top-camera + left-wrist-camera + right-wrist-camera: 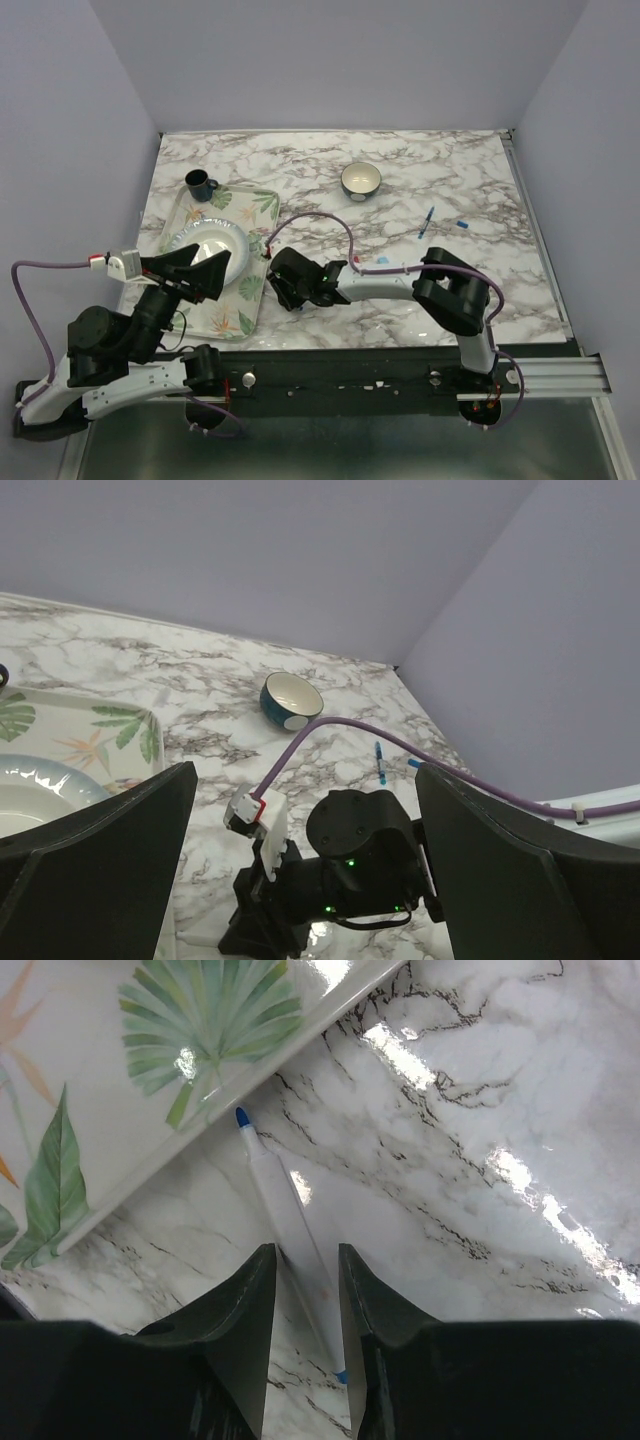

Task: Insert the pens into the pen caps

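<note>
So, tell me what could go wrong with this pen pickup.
1. The right fingers straddle the white blue-tipped pen near its rear end. Closing off-centre could roll it against the tray rim just beside it.
2. Gripped that far back, the long free front of the pen may wobble at insertion.

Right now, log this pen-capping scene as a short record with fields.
right jaws: astride a white plastic pen with a blue tip; whether they grip it cannot be told
that pen: beside the leaf-print tray, tip bare
left jaws: wide open, empty, above the tray by the round white plate
loose pen: slim dark blue pen on the marble table
loose cap: small blue tube, right of that pen, apart
</note>
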You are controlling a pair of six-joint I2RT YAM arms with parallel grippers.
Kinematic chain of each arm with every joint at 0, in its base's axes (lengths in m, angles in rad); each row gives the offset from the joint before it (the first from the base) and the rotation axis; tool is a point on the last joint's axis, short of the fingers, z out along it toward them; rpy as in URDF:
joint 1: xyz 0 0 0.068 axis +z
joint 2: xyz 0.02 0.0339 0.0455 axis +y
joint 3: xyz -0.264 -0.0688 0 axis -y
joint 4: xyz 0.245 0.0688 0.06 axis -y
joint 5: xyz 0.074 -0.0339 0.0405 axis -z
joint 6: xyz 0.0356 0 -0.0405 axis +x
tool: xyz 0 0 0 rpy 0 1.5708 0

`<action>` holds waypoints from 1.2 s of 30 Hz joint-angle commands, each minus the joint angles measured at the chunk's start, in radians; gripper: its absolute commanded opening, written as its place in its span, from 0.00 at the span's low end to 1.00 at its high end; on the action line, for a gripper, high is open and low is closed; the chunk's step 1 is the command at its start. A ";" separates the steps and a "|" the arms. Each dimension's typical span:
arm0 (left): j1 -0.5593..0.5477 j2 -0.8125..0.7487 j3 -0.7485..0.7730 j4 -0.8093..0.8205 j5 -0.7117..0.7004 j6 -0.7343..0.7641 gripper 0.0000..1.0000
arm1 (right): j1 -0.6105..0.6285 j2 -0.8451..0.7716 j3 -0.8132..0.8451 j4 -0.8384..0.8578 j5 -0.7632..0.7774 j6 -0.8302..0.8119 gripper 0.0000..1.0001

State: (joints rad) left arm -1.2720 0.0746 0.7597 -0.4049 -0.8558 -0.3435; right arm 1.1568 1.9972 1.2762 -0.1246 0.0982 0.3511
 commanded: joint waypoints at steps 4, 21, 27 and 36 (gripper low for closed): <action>-0.010 -0.019 -0.007 0.018 -0.032 0.008 0.99 | 0.038 0.044 -0.014 -0.084 0.122 0.049 0.31; -0.013 0.189 0.018 -0.156 -0.046 -0.290 0.93 | 0.020 -0.081 -0.225 -0.227 0.344 0.367 0.01; -0.013 0.283 -0.028 -0.175 0.145 -0.482 0.90 | -0.038 -0.270 -0.365 -0.115 0.286 0.402 0.01; -0.012 0.385 -0.065 -0.048 0.299 -0.500 0.87 | -0.135 -0.566 -0.439 -0.032 0.262 0.394 0.01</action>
State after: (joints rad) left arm -1.2785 0.3981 0.7040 -0.5377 -0.6598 -0.7986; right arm 1.0378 1.5585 0.8474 -0.1894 0.3614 0.7345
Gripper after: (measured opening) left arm 0.886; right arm 0.111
